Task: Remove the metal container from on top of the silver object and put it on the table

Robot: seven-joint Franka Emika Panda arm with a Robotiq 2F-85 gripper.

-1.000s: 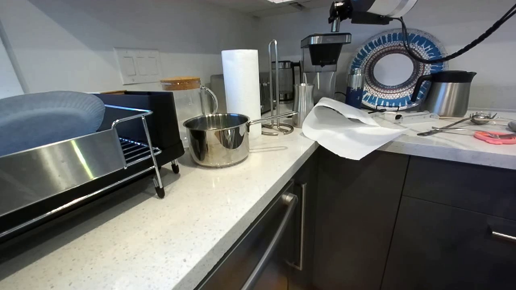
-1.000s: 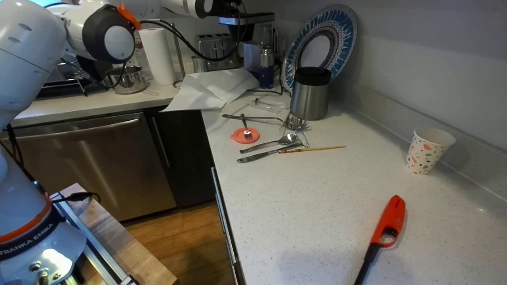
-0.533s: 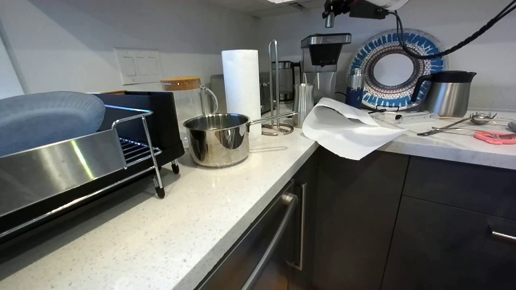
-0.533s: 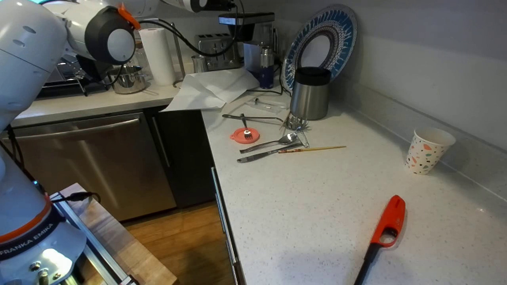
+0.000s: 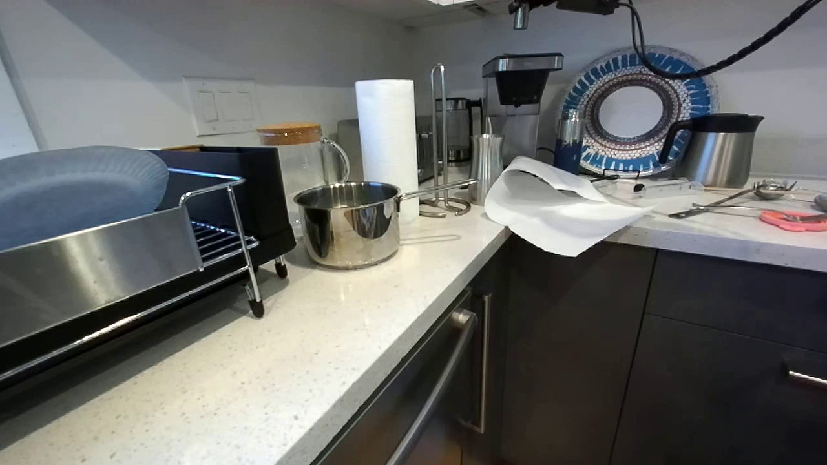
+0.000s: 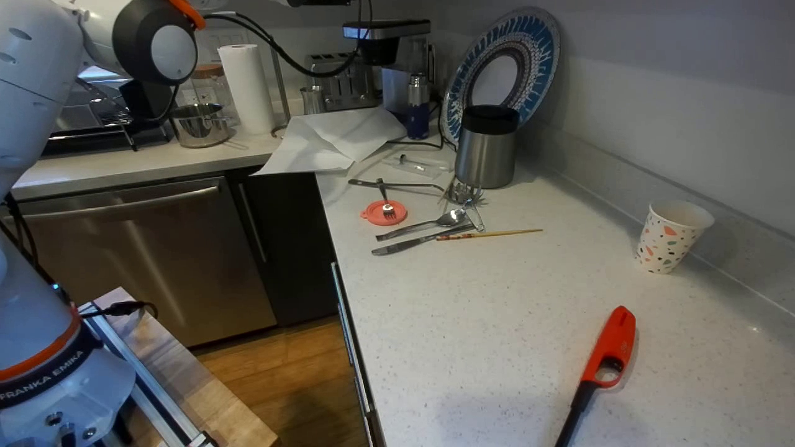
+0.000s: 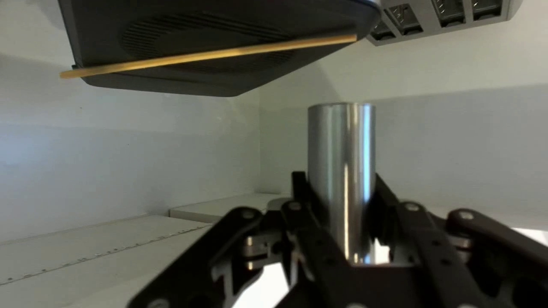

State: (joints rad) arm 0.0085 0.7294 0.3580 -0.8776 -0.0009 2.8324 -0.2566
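Observation:
The metal container is a shiny plain steel cylinder [image 7: 341,141], held between the black fingers of my gripper [image 7: 338,175] in the wrist view. In an exterior view, the container [image 5: 521,19] hangs under the gripper [image 5: 531,4] at the top edge, above and apart from the coffee maker with a silver top [image 5: 523,62]. The coffee maker [image 6: 391,26] also shows in an exterior view where the container is out of view. Its dark top [image 7: 205,47] is in the wrist view, inverted. The table is the white speckled countertop [image 5: 291,361], also seen here [image 6: 528,335].
A handled steel pot [image 5: 349,226], paper towel roll [image 5: 387,148], dish rack [image 5: 97,271] and white paper sheet [image 5: 562,219] are on the counter. Cutlery [image 6: 422,230], a steel jug [image 6: 487,152], a paper cup [image 6: 671,239] and a red lighter [image 6: 612,347] lie further along. A wooden stick [image 7: 205,56] lies over the coffee maker.
My gripper and the held metal container have risen and shifted a little to the left in an exterior view, farther above the coffee maker. The grip stays closed.

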